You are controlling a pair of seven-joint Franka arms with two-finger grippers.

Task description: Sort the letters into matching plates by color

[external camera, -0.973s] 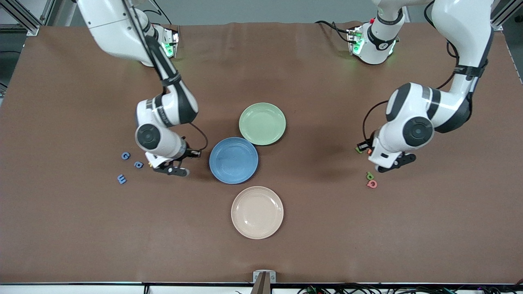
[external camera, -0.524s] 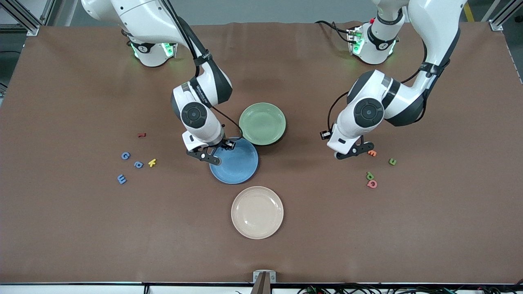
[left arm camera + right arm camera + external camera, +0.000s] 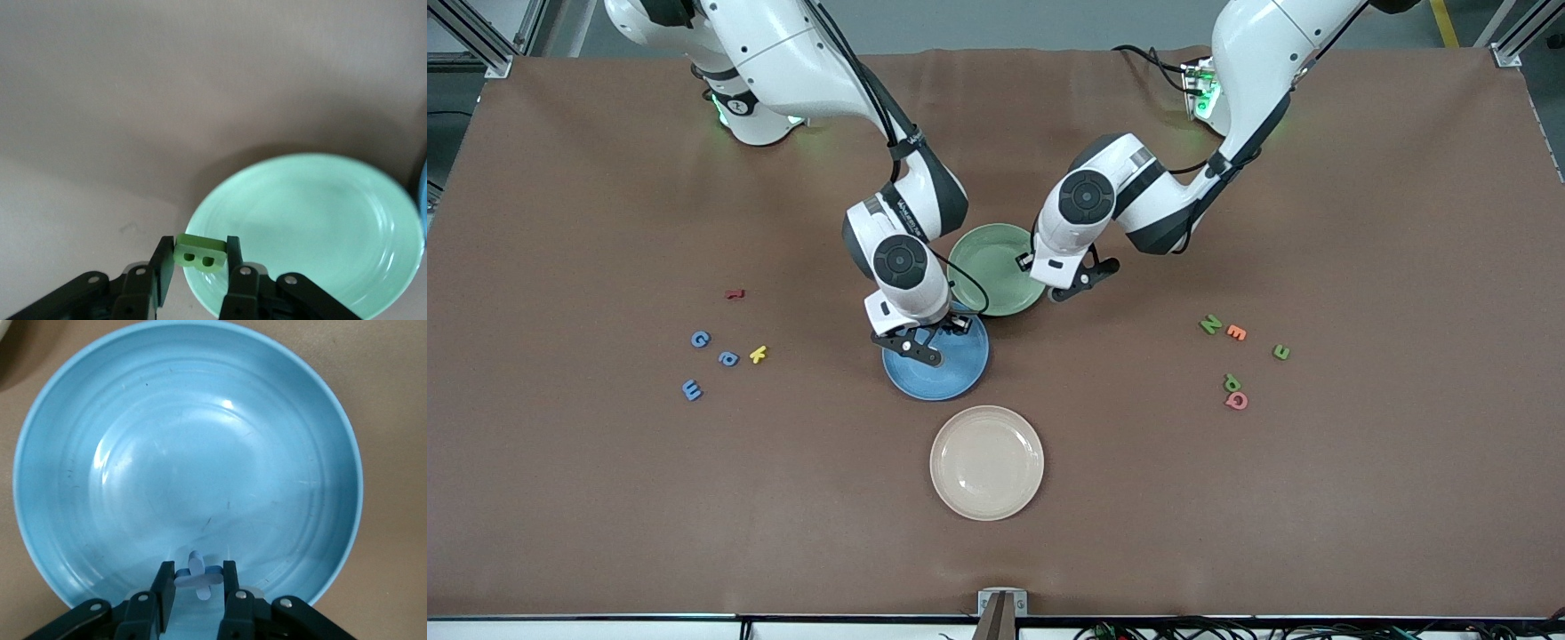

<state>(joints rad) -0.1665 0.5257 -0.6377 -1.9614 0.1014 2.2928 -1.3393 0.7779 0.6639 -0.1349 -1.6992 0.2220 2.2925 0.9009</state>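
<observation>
My left gripper (image 3: 199,257) is shut on a green letter B (image 3: 199,252) and hangs over the rim of the pale green plate (image 3: 313,227). In the front view that gripper (image 3: 1072,284) is at the edge of the green plate (image 3: 996,267) toward the left arm's end. My right gripper (image 3: 198,580) is shut on a blue cross-shaped letter (image 3: 198,575) over the blue plate (image 3: 187,453), low above its inner rim. Three blue letters (image 3: 700,339) lie toward the right arm's end. Three green letters (image 3: 1210,324) lie toward the left arm's end.
A cream plate (image 3: 986,462) sits nearer the front camera than the blue plate (image 3: 960,364). A yellow K (image 3: 758,354) and a red letter (image 3: 735,293) lie by the blue letters. An orange letter (image 3: 1236,332) and a pink one (image 3: 1236,401) lie among the green ones.
Both arms have swung in from the letter groups toward the middle. The right gripper came over the blue plate and the left gripper reached the green plate's rim, each holding its letter.
</observation>
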